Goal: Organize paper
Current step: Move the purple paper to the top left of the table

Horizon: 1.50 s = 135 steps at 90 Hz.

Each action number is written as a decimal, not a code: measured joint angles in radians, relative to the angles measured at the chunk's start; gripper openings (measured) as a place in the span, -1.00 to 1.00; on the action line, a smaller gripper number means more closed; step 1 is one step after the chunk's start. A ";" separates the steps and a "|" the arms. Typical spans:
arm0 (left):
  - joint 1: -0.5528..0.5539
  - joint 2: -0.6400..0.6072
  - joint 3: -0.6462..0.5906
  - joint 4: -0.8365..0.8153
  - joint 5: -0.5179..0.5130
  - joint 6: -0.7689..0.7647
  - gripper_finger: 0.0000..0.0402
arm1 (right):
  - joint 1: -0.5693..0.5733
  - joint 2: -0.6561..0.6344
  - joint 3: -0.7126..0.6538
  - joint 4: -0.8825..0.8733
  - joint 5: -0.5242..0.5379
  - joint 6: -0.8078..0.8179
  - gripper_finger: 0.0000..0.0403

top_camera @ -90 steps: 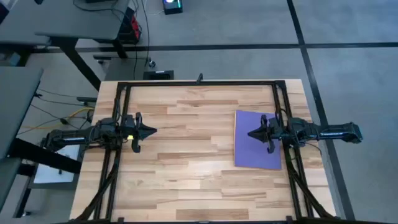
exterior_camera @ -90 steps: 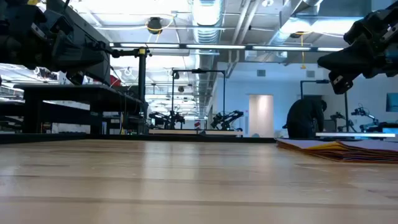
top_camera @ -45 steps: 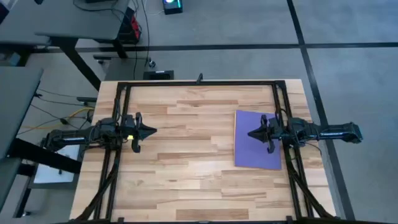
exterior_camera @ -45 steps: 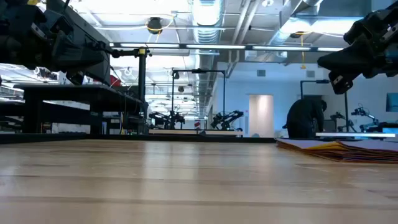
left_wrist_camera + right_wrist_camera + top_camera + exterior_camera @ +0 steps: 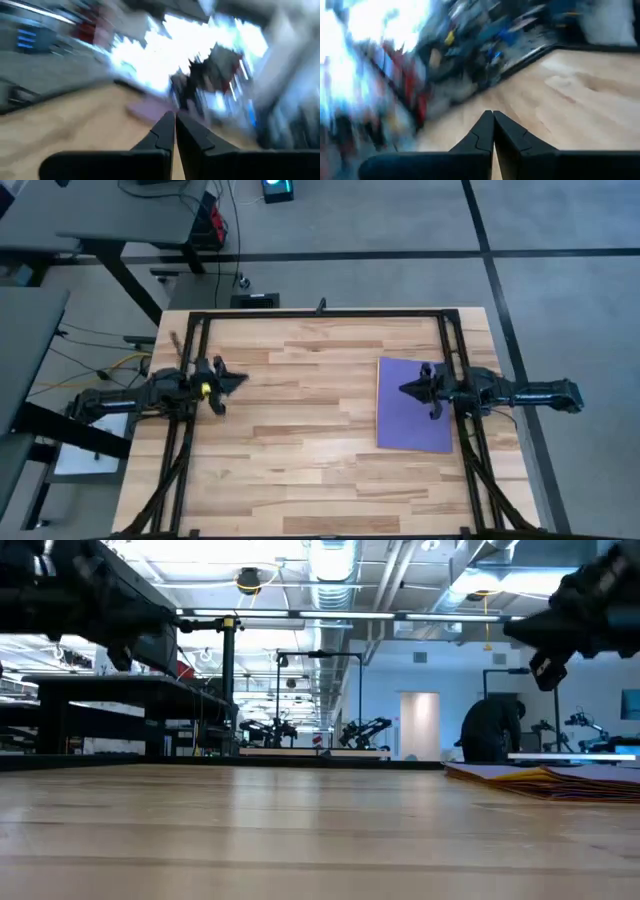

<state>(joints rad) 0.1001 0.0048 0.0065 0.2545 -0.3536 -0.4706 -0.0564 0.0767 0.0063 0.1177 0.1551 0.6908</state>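
The paper [image 5: 413, 404] lies in a flat stack on the right part of the wooden table [image 5: 320, 430], with a purple sheet on top and yellow and orange edges showing from the low view. The right gripper [image 5: 404, 389] hangs above the stack, fingers pressed together and empty. The left gripper [image 5: 240, 378] is raised over the table's left side, well apart from the paper, its fingers also closed on nothing.

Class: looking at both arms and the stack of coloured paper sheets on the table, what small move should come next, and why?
Probably the right gripper should open and lower onto the stack of thin coloured paper sheets, purple on top. It is above that stack with its fingers shut and empty, while the left gripper is far across the wooden table, also shut.
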 joint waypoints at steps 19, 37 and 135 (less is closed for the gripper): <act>0.107 0.037 0.102 0.053 -0.220 -0.011 -1.00 | -0.116 0.011 0.014 0.120 0.285 0.295 -1.00; 0.207 0.266 0.221 0.011 -0.193 0.055 -1.00 | -0.240 0.097 0.134 0.149 0.281 0.170 -1.00; 0.331 1.094 0.813 -0.633 0.200 0.119 -1.00 | -0.470 1.332 0.533 -0.343 -0.122 -0.079 -1.00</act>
<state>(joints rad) 0.4313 1.0992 0.8196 -0.3786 -0.1535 -0.3519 -0.5266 1.4082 0.5388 -0.2254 0.0333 0.6120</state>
